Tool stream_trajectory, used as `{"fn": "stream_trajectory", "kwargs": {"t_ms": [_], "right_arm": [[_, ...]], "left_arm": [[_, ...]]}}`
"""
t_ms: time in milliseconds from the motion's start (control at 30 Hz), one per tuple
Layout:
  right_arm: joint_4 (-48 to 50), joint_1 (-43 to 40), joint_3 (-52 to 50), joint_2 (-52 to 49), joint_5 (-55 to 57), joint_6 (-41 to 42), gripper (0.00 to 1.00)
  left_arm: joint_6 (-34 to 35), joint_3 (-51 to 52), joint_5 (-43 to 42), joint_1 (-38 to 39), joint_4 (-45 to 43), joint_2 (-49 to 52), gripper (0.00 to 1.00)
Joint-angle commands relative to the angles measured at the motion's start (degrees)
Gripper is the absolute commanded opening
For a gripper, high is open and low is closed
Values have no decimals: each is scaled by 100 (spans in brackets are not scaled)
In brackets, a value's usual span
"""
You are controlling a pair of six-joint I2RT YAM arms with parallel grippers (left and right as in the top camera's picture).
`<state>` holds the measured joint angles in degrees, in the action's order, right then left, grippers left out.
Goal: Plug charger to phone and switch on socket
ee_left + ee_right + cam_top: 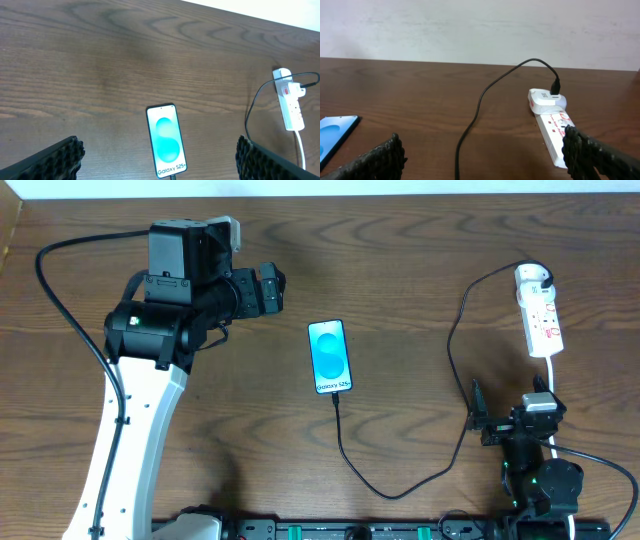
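The charger cable (478, 107) is seemingly plugged into the Galaxy phone (330, 356) and the socket (545, 320). The left jaws and the right jaws are spread wide, nothing held.

The left arm (135, 420) stands as a long white link behind its gripper, topped by a black elbow and wrist block. The left gripper (272, 292) slants downward from the wrist with its jaws spread wide. Its ribbed black fingers (55, 157) sit far apart and grip nothing. The right arm (540, 480) is folded low and compact behind its gripper. The right gripper (485, 155) points forward, its pads (380, 157) equally wide apart and holding nothing.
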<state>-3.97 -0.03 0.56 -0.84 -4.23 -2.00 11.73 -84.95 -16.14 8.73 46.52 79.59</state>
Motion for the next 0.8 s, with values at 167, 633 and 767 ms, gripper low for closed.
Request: {"fn": "stream_trajectory", "kwargs": {"t_ms": [167,633,767], "right_arm": [[-7,50,-24,52,48,-42,99],[-7,50,-24,52,48,-42,99],[-7,50,-24,52,48,-42,99]], "left_arm": [[-74,-26,59,-4,17,-59,99],[-76,-24,520,-37,487,-72,98],[-79,76,682,-37,415,-181,99]]}}
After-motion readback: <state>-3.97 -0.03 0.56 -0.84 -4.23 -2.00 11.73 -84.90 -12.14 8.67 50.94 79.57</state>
